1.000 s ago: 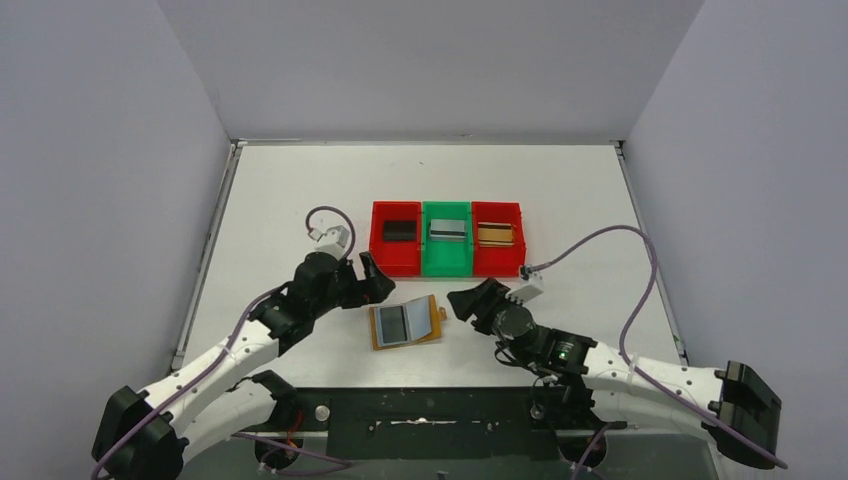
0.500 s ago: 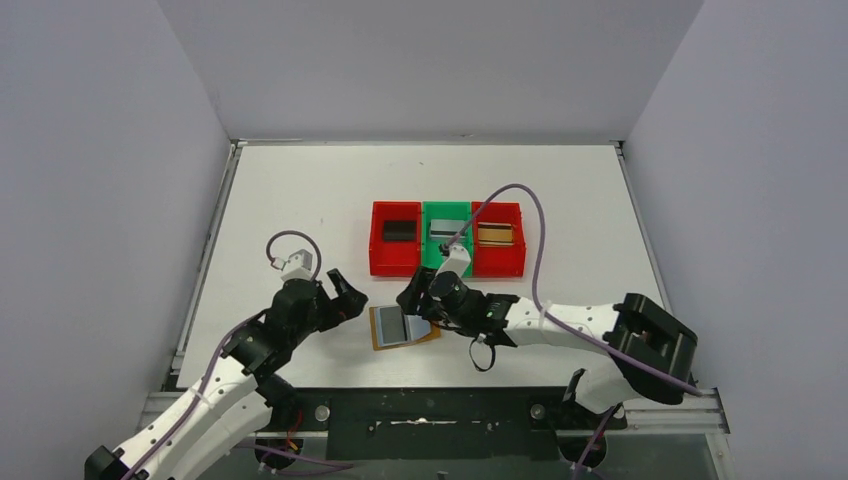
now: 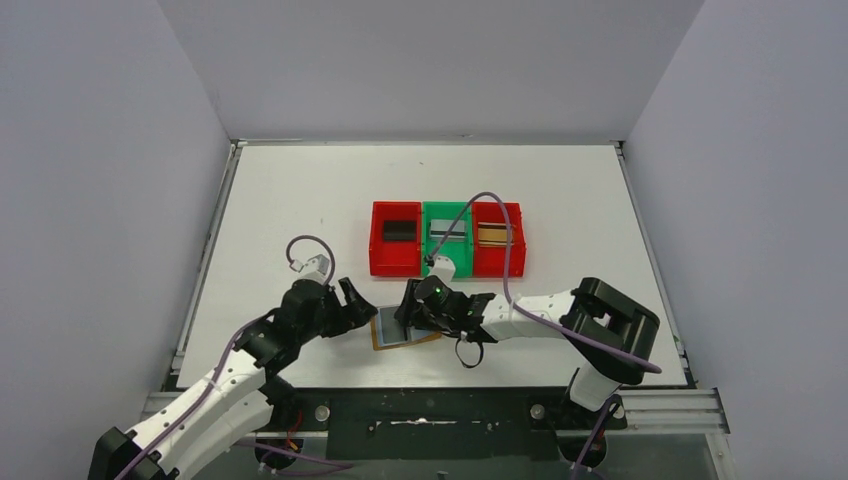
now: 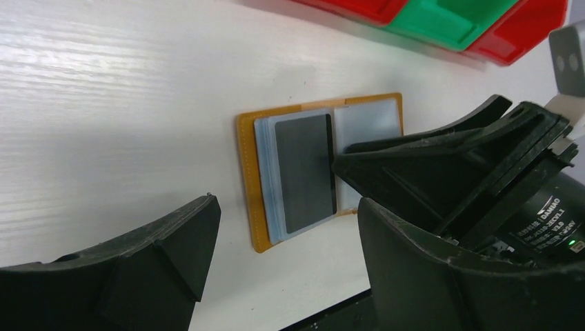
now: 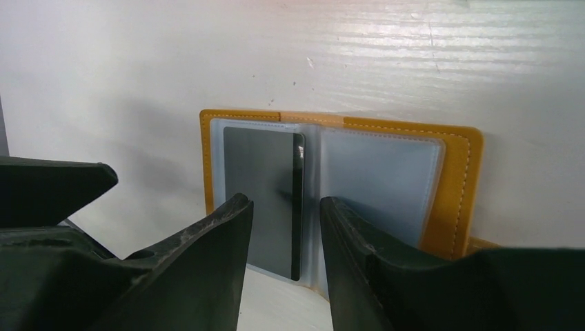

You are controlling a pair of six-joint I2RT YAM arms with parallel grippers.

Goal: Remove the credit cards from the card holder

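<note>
We find the card holder, stitched mustard leather with frosted plastic pockets, lying open on the white wood-grain table, lower centre of the overhead view. A smooth dark grey card sits in its left pocket. The right gripper hovers over that card's right edge, matte black jaws narrowly apart. The left gripper stands beside the holder, jaws wide apart.
</note>
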